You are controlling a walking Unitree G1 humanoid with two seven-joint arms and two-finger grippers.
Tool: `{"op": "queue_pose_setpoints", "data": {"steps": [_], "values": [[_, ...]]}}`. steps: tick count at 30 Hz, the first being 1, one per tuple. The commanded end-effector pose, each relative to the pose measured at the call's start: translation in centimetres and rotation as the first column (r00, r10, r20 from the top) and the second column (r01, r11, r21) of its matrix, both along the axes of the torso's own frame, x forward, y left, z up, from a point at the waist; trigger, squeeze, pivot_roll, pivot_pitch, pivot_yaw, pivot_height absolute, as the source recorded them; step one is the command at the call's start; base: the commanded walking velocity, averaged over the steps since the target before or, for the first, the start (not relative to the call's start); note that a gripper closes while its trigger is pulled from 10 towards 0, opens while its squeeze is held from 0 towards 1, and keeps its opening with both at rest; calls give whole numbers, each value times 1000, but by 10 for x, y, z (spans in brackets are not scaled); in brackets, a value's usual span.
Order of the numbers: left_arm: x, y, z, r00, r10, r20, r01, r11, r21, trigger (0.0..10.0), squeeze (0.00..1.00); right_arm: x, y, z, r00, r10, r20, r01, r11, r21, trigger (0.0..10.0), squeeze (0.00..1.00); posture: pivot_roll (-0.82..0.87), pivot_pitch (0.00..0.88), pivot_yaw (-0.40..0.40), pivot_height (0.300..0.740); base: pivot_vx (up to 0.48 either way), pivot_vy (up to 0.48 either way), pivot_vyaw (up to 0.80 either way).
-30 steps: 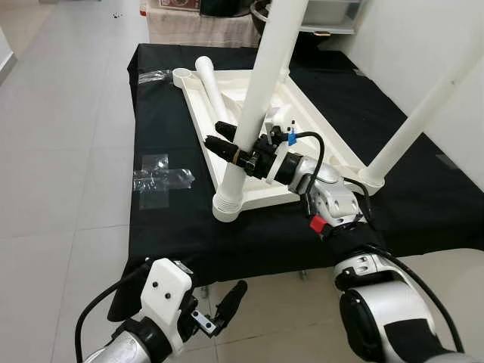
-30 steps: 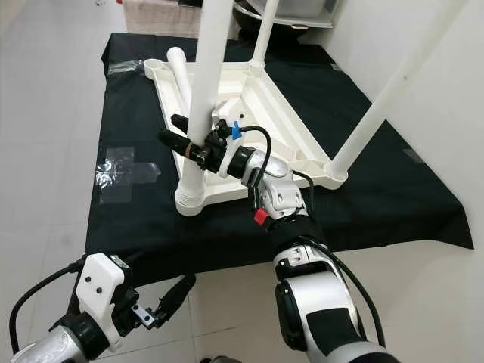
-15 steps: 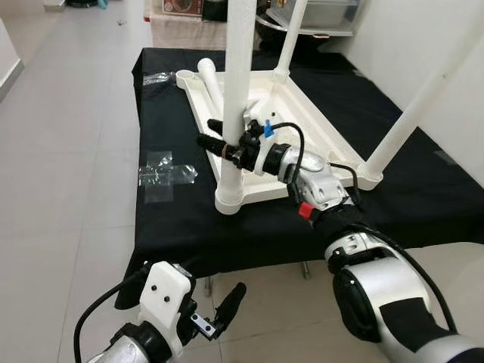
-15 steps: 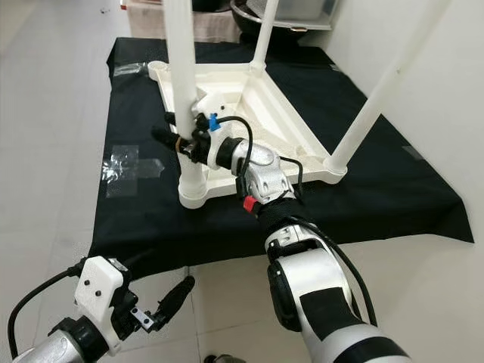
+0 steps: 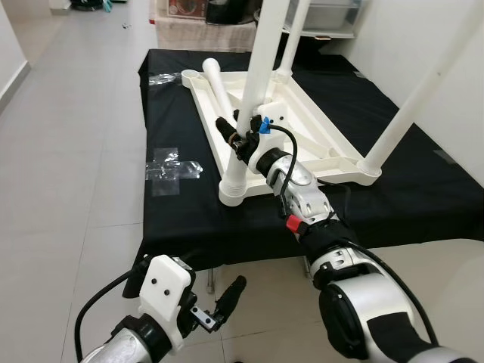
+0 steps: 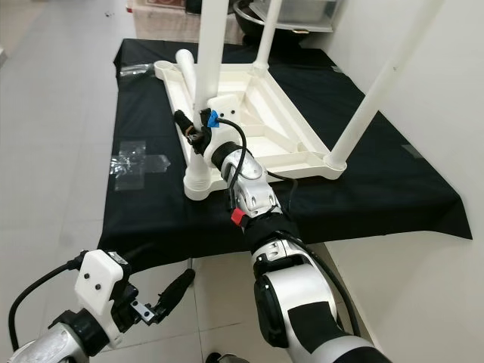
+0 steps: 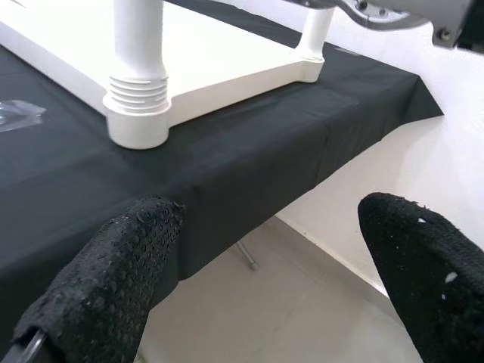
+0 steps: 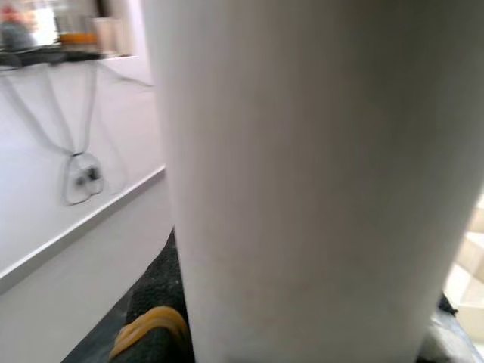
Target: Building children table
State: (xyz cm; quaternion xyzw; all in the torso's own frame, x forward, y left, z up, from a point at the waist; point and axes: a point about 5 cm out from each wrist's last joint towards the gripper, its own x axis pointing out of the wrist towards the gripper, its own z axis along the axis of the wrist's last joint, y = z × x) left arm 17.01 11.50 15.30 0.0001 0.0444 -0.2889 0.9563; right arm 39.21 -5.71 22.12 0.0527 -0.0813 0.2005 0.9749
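Nearest, the left gripper [image 5: 227, 299] hangs at table-top height before the black-covered table [image 5: 162, 219], fingers apart and grasping nothing. Farther on, the right gripper [image 5: 233, 136] is clamped around the near-left white leg [image 5: 253, 83], which stands in the near-left corner of the upturned white children's tabletop [image 5: 310, 132]. A loose leg [image 5: 215, 87] lies at its far left.
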Motion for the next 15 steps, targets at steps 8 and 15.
{"op": "queue_pose_setpoints", "data": {"steps": [8, 15], "values": [[2, 0, -3, 1000, -5, -18, 5, 1000, -2, 10000, 0, -5, -10, -50, 792, -501, -349, 534, 845, -3, 10000, 0, 145, 173, -136, 740, 0, 0, 0], [3, -2, -3, 1000, -11, -15, 11, 1000, -6, 10000, 0, -8, -17, -35, 533, -736, -417, 820, 572, 37, 10000, 0, 155, 167, -142, 740, 0, 0, 0]]}}
